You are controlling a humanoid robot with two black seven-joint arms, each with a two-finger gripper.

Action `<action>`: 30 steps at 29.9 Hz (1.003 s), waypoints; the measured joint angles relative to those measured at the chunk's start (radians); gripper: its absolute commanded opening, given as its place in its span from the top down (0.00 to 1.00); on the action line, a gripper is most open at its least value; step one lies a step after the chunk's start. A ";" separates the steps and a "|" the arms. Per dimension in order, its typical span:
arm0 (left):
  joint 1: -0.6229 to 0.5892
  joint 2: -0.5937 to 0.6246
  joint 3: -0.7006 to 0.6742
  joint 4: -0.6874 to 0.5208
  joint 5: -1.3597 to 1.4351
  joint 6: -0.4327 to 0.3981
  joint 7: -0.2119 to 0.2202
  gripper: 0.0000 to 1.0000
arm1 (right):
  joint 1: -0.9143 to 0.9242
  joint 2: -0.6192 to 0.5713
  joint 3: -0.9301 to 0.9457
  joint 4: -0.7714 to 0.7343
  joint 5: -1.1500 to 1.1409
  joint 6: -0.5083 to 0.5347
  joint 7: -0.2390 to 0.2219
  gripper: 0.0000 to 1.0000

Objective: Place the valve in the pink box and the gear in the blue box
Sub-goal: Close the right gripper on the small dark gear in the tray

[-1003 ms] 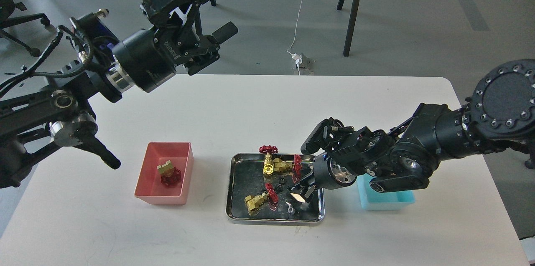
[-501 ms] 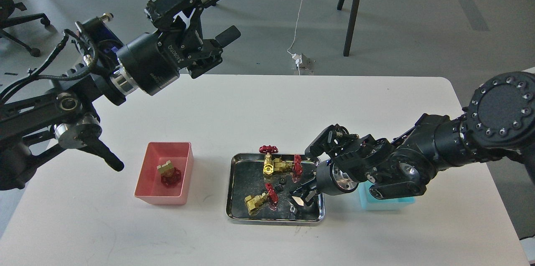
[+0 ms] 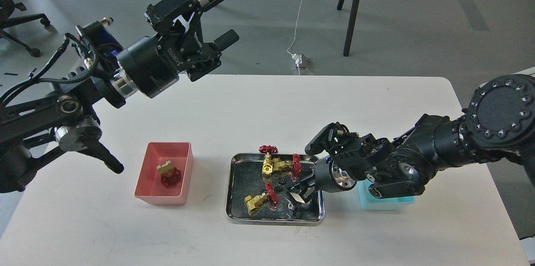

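Brass valve [image 3: 168, 173] inside pink box [image 3: 184, 161]

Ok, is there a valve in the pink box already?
Yes, one valve with its red handwheel lies inside the pink box.

on the table [image 3: 234, 103], the pink box [image 3: 184, 172] sits left, the steel tray [image 3: 232, 191] centre, the blue box [image 3: 386, 204] right. one valve [image 3: 168, 173] lies in the pink box; three valves [image 3: 259, 201] and a gear [image 3: 282, 181] lie in the tray.
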 measured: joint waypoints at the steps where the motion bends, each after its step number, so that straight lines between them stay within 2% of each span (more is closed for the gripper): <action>1: 0.000 0.000 0.000 0.000 0.000 0.000 0.000 0.05 | 0.001 0.000 0.000 0.001 0.000 0.000 0.001 0.44; 20: 0.011 0.000 0.000 0.012 0.001 -0.006 0.000 0.03 | 0.003 0.000 -0.004 0.003 0.001 0.011 0.004 0.46; 30: 0.012 0.000 0.000 0.012 0.001 -0.008 0.000 0.03 | -0.005 0.000 -0.002 0.006 0.000 0.007 0.044 0.46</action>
